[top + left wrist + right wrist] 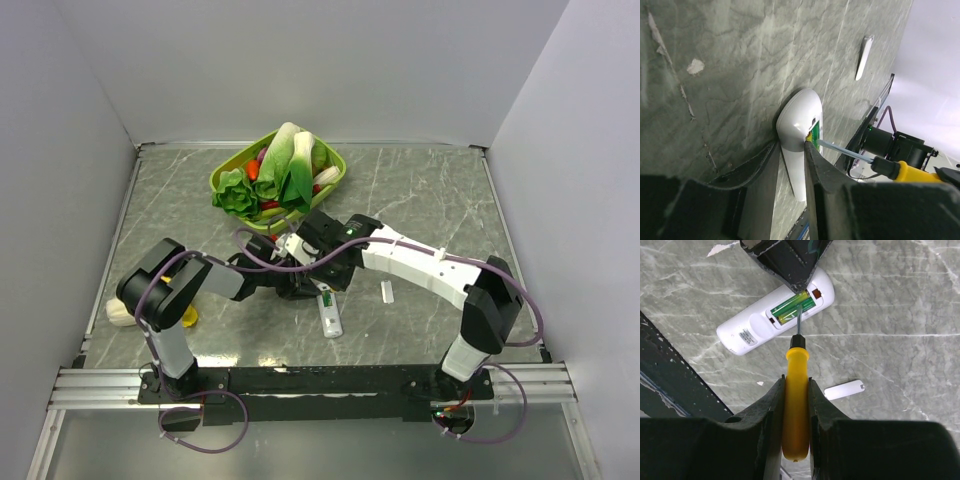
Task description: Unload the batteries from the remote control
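Left gripper point(791, 145) pinching; right gripper point(796, 382) clamped tight (both arms reach inward).

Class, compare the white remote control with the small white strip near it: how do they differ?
The remote control is longer and thicker; the strip is short and thin. The remote control has an open recess holding green batteries; the strip is plain. The remote control sits between the jaws of the left gripper; the strip lies free. Both are white, on the table.

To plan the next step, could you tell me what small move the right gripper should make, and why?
Probably tilt the screwdriver to lever the batteries upward: the right gripper holds it with its tip against them, the battery cover lies aside, and the left gripper clamps the remote control.
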